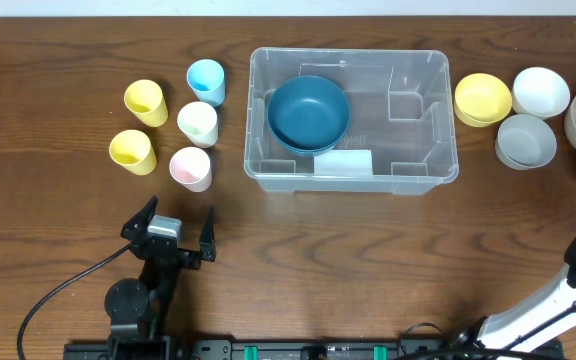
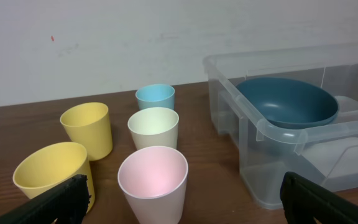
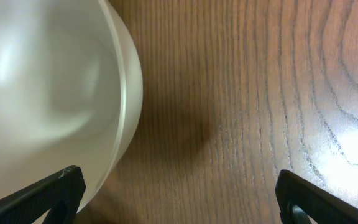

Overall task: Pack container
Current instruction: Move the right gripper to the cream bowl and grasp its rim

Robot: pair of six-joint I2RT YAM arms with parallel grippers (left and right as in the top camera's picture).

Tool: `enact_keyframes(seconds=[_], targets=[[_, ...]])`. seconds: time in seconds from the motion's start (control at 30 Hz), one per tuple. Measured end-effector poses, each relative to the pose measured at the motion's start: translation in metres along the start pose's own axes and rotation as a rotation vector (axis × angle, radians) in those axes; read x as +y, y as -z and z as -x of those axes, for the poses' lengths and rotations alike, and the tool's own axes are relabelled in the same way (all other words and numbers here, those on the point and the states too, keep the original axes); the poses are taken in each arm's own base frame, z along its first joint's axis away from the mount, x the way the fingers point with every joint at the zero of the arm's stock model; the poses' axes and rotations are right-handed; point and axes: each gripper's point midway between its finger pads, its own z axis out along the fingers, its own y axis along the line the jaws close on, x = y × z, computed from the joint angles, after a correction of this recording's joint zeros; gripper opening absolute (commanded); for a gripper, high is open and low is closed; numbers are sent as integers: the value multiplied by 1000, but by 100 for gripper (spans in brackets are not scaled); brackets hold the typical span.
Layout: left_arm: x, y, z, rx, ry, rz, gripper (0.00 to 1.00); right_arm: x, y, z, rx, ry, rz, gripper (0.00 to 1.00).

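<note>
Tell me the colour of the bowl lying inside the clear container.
The bowl in the container is dark teal-blue, and it shows best in the left wrist view.

The overhead view looks straight down on the tabletop [image 1: 298, 260] from well above, taking in the container [image 1: 353, 53] at upper centre, cups [image 1: 197, 122] to its left and bowls [image 1: 526, 140] to its right. The left wrist view sits low by the left hand [image 1: 178, 230], facing level toward the wall [image 2: 135, 37]. It shares the cups and container with the overhead view. The right wrist view looks straight down from very close, with a pale bowl [image 3: 42, 93] filling its upper left.
</note>
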Motion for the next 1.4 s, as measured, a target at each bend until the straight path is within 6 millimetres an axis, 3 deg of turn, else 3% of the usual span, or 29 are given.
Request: enact_keyframes(seconds=[0.2, 0.37, 0.47, 0.7, 0.87, 1.17, 1.3, 1.4], targets=[[0, 0, 0, 0, 0, 0, 98, -17, -4, 6, 16, -40, -43, 99], [0, 0, 0, 0, 0, 0, 98, -37, -7, 15, 28, -85, -86, 77], [0, 0, 0, 0, 0, 0, 98, -50, -7, 16, 42, -106, -120, 71], [0, 0, 0, 0, 0, 0, 98, -75, -5, 17, 54, -117, -207, 38], [0, 0, 0, 0, 0, 0, 98, -91, -4, 21, 67, -144, -249, 4], [0, 0, 0, 0, 0, 0, 98, -99, 6, 19, 107, -155, -280, 1], [0, 0, 0, 0, 0, 0, 98, -91, 29, 22, 134, -163, -251, 2], [0, 0, 0, 0, 0, 0, 98, -66, 59, 35, 121, -169, -142, 2]])
